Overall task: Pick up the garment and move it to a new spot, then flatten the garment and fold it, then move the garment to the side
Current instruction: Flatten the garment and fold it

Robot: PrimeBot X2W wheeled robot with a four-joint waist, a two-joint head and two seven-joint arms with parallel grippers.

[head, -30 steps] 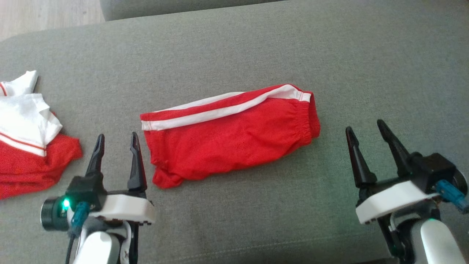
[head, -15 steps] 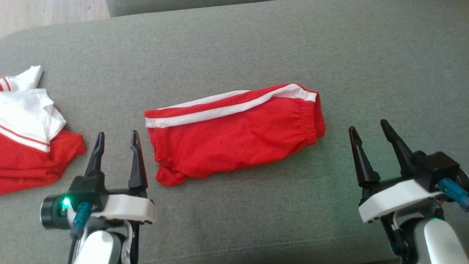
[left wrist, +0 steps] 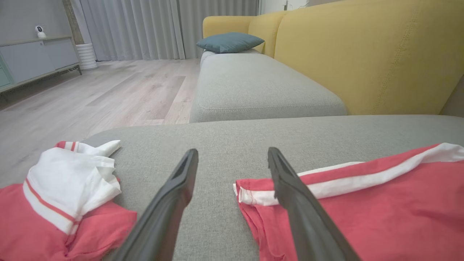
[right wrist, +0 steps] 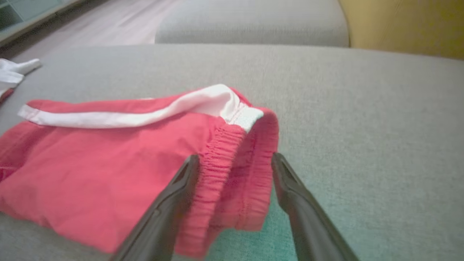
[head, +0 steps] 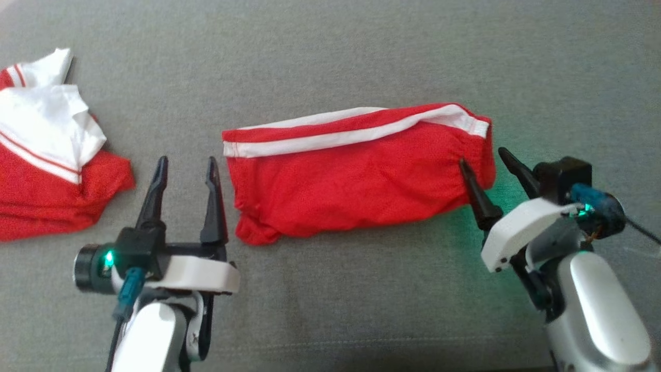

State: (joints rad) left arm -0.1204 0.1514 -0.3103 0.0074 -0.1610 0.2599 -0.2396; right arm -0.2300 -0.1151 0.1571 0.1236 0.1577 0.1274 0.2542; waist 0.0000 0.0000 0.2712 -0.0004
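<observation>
Red shorts [head: 356, 175] with white side stripes, doubled over lengthwise and lying across the middle of the grey sofa seat [head: 330, 51]. Waistband [right wrist: 235, 159] at the right end, leg hem [left wrist: 253, 195] at the left. Well apart at the far left, a second red-and-white garment [head: 46, 155] in a loose heap, not involved.

Left gripper [head: 186, 161] released, jaws wide, hovering just beside the hem on its left with nothing between the fingers; in the left wrist view, right finger overlapping the hem corner, contact impossible to tell. Right gripper [head: 481, 157] also released and spread wide, lowered at the right end so that the gathered waistband sits between the two fingers in the right wrist view. No cloth pinched by either one.

Judged from this: reaching in for a grasp ahead of a move. Hard to say which move. Since the shorts look folded and fairly flat, probably the last carry to the side, though possibly the first pick-up.

Next move, as a judgement: close the right gripper on the waistband, deep enough to catch both layers rather than just the top one. Shift the left gripper right and down onto the hem corner and pinch there too. Then lift both ends together and level, keeping light tension between them so that the fold holds and the middle does not sag or drag on the seat. Keep clear of the heap at the left.
</observation>
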